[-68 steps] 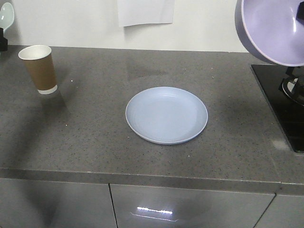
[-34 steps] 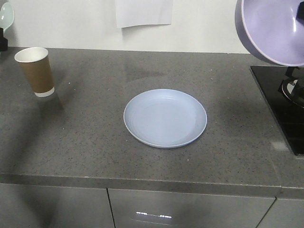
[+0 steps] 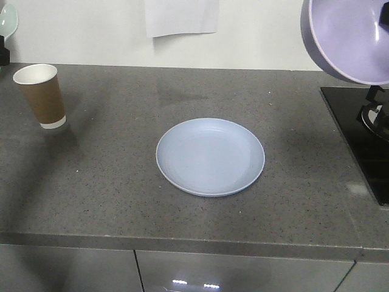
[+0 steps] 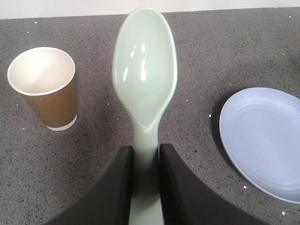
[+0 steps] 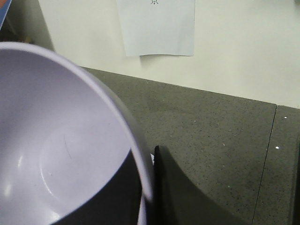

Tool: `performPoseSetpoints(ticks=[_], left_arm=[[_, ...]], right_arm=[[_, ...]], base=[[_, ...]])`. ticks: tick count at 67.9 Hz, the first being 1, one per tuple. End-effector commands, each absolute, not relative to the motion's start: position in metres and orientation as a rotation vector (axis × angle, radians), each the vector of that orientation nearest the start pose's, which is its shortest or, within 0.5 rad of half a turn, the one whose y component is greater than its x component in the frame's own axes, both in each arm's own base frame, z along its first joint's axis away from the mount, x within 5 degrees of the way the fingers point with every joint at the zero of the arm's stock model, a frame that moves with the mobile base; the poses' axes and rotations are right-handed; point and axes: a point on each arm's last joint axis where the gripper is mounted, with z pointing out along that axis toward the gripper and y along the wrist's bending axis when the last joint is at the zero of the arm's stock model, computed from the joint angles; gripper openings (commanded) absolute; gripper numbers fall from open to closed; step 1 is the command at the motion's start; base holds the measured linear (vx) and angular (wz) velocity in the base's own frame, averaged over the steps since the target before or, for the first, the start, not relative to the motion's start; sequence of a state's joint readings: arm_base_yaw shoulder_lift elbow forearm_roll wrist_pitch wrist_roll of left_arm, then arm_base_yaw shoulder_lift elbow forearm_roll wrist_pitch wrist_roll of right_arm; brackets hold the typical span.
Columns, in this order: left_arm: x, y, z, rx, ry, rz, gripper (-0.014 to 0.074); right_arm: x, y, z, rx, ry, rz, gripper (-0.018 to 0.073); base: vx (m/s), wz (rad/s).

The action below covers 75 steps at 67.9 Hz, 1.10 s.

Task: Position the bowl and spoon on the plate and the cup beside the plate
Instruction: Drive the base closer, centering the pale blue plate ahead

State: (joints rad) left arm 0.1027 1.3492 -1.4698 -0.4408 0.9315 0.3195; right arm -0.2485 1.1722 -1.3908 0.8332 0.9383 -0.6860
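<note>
The front view looks down across the surface (image 3: 121,194) toward the back wall (image 3: 273,36) from middling range. The left wrist view sits close behind its claw (image 4: 145,153), sharing the cup (image 4: 44,86) and plate (image 4: 262,140) with it. The right wrist view, crowded by the bowl (image 5: 56,154), faces a paper sheet (image 5: 157,26), seemingly the front view's.

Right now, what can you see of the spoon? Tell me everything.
The spoon is pale mint green, smooth and glossy like plastic, with light glints in its oval scoop. The hollow faces the left wrist camera and narrows into a flat handle, clamped between the two dark fingers of the left pincer. It hangs in the air, the grey counter behind it, with the cup to one side and the plate to the other, touching neither. Only the pincer touches it.
</note>
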Motion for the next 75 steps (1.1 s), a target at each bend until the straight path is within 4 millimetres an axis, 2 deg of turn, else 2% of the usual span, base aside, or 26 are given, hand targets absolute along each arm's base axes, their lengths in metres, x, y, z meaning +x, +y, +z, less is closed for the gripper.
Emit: performPoseSetpoints(ticks=[1,75], left_arm=[[0.2780,-0.0031,0.4465,0.104,2.104,-0.318,-0.0006],[0.2780,-0.0031,0.4465,0.104,2.104,-0.318,-0.0006]], right_arm=[[0.2241,-0.0019,0.4826,-0.238,1.817,0.398,-0.0003],[0.2241,-0.0019,0.4826,-0.238,1.817,0.398,-0.0003]], base=[[0.04,-0.01],[0.04,0.00]])
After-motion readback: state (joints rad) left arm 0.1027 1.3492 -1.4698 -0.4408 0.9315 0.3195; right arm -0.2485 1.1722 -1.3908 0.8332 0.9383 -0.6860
